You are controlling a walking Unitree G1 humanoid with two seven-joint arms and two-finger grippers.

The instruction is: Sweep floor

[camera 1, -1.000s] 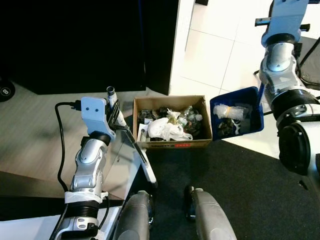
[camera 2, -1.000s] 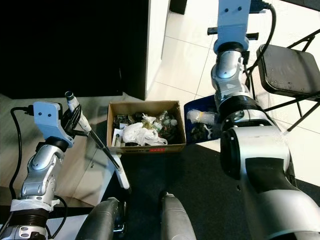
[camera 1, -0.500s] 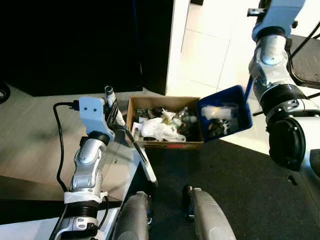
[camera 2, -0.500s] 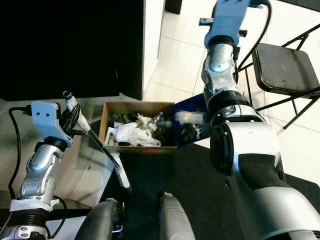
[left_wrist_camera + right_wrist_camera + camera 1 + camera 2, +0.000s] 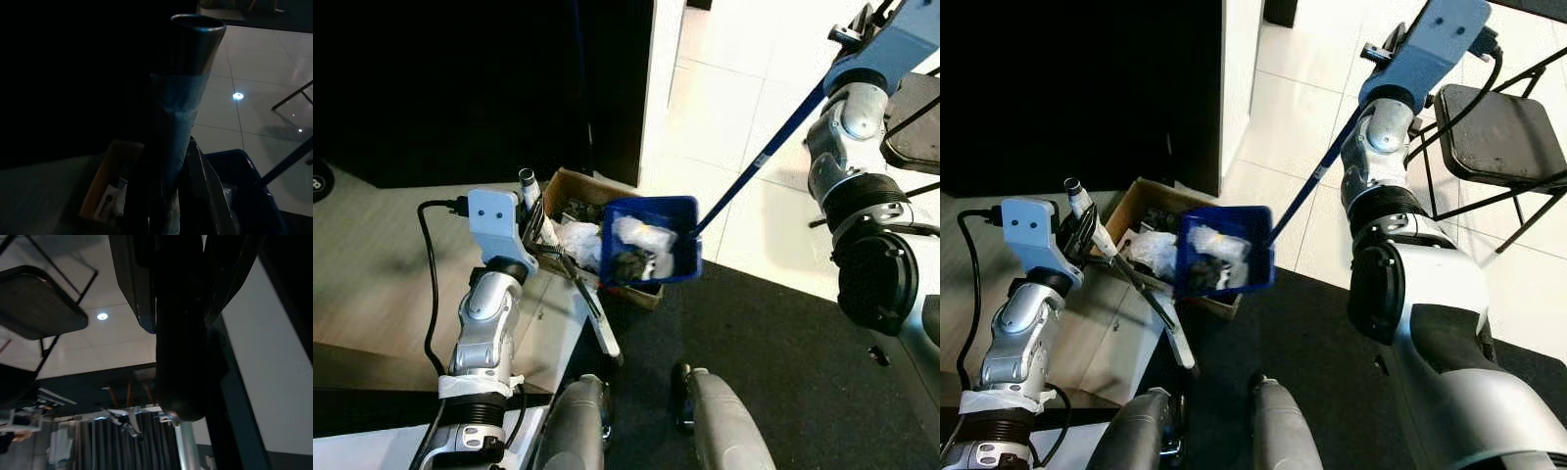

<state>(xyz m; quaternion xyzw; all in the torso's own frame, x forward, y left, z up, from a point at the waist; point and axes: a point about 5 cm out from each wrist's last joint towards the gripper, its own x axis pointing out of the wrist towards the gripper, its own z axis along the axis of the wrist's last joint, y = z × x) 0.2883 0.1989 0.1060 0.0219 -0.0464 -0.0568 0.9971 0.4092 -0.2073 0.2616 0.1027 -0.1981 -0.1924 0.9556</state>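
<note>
A blue dustpan on a long blue handle hangs tilted over the open cardboard box. White plastic and dark scraps lie in the pan, and more rubbish fills the box. High at the right, my right gripper is shut on the top of that handle; the right wrist view has the dark handle clamped between the fingers. My left gripper is shut on the broom handle, whose taped end rises in the left wrist view. The broom slants down toward my legs.
A black folding chair stands on the white tiles at the right. A black mat lies under my legs. A dark wall rises behind the box, and wood-look flooring stretches to the left.
My right arm has swung the dustpan leftward, from beside the box's right end to over the box. The left arm and broom have stayed put.
</note>
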